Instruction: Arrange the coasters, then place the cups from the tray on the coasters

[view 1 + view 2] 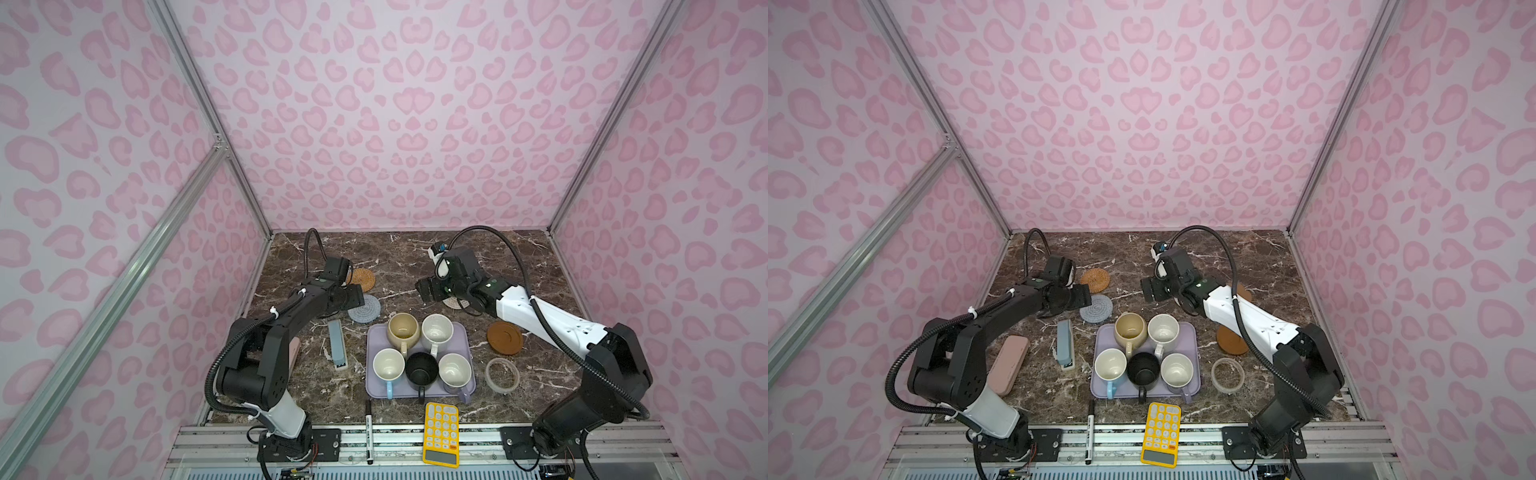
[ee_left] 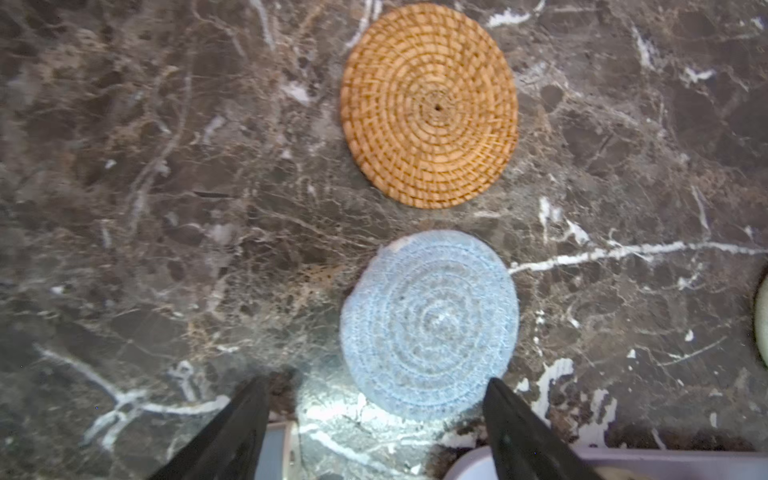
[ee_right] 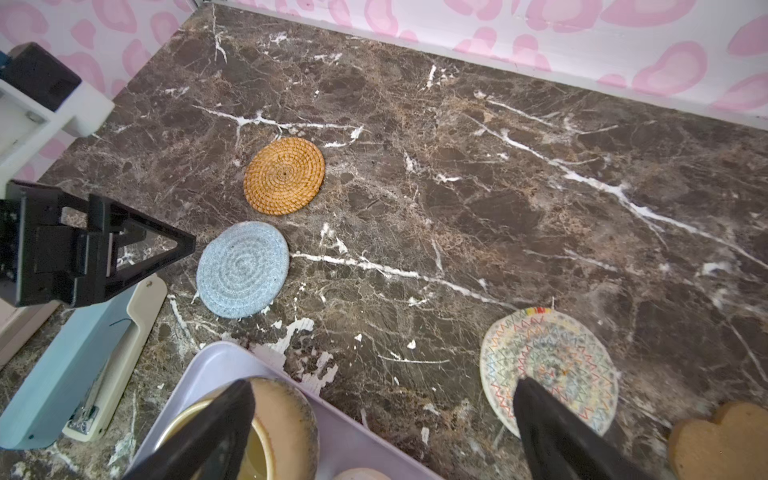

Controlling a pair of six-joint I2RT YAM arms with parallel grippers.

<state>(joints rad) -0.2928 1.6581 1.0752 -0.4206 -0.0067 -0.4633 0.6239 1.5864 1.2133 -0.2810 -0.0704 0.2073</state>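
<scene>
- My left fingers (image 2: 232, 432) are spread, with nothing between them. The grey-blue coaster (image 2: 430, 324) lies flat on the bench (image 2: 166, 208) just ahead of the tips, untouched.
- My right fingers (image 3: 552, 428) are spread wide and empty. One tip hangs over the near edge of the cream coaster (image 3: 548, 353), the other over the beige-yellow cup (image 3: 286, 419) at the tray (image 3: 224, 365) corner. Can't tell if either touches.
- The brown flower coaster (image 3: 723, 440) is just outside the right fingers.
- The orange-tan coaster (image 2: 430, 106) is farther ahead of the left fingers, apart from the grey-blue one.
- The amber disc (image 1: 505, 337) is back beside my right forearm, near the tray.
- All five cups are on the tray: beige-yellow, white speckled cup (image 1: 437, 330), light blue cup (image 1: 388, 365), black cup (image 1: 422, 368), lavender cup (image 1: 455, 368).
- My read: the coaster layout is about done and no cup is placed yet.
- Next is closing my left fingers down at the grey-blue coaster. The cups are packed tight, so a later cup pick needs a clean descent onto rim or handle without nudging its neighbours.
</scene>
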